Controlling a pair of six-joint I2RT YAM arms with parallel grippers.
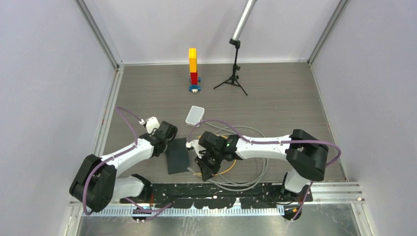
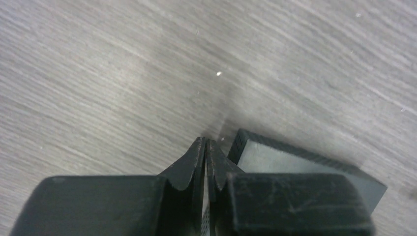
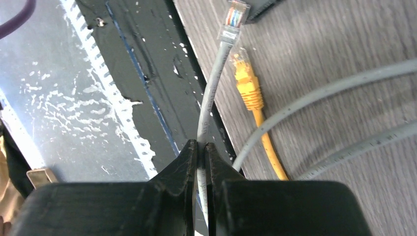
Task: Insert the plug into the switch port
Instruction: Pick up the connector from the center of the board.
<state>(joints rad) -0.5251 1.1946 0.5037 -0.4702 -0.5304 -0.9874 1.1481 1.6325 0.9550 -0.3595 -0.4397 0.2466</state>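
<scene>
Where our right gripper (image 3: pixel 201 147) pinches, we hold one grey cable (image 3: pixel 210 93) a little behind its clear plug (image 3: pixel 235 17), which points away from the jaws. We count two plugs: that one and a yellow plug (image 3: pixel 247 83) lying just beside it. Our left gripper (image 2: pixel 205 143) is pressed together on nothing, just beside one black slab (image 2: pixel 295 164), partly hidden and cut off at the corner. One white box (image 1: pixel 194 115) sits well apart from the plugs; its port we cannot make out.
</scene>
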